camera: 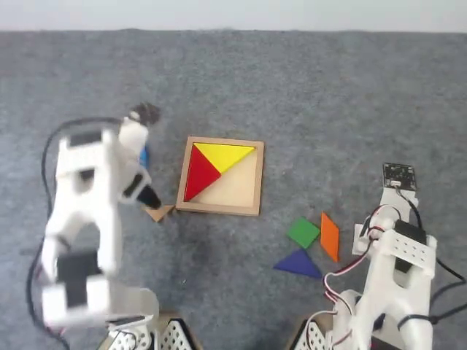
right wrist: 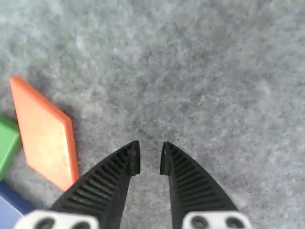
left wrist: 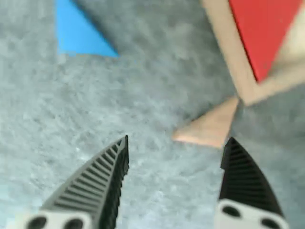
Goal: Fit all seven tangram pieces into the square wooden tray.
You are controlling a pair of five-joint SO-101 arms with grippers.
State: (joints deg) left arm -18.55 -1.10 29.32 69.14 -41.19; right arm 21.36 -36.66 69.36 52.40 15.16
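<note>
Tray (camera: 219, 208) is sitting mid-desk w/ only 2 of 7 in so far: red tri (camera: 198, 175) and yellow tri (camera: 225, 154) are filling roughly half of it. Left pincer (left wrist: 178, 140) is hanging released, jaws wide, right by the tan tri (left wrist: 209, 128), which is lying on the desk touching the tray's outer corner. So imo it's working on the pick-up of that tan one.

Next move is calling for dropping down so the jaws are straddling it, clenching, then lifting clear of the rim before going in. That corner contact is looking awkward tbh, prob risking a nudge to the tray.

Right pincer (right wrist: 150, 145) is resting all but clenched, just a sliver of gap, grasping nothing, beside the orange piece (right wrist: 45, 133). Green sq (camera: 303, 232) and purple tri (camera: 300, 263) are lying close by.

Hard to make out: blue piece (left wrist: 78, 33) is getting cut off at the frame edge and mostly hiding behind the left arm from above, so I'm not calling its shape.
</note>
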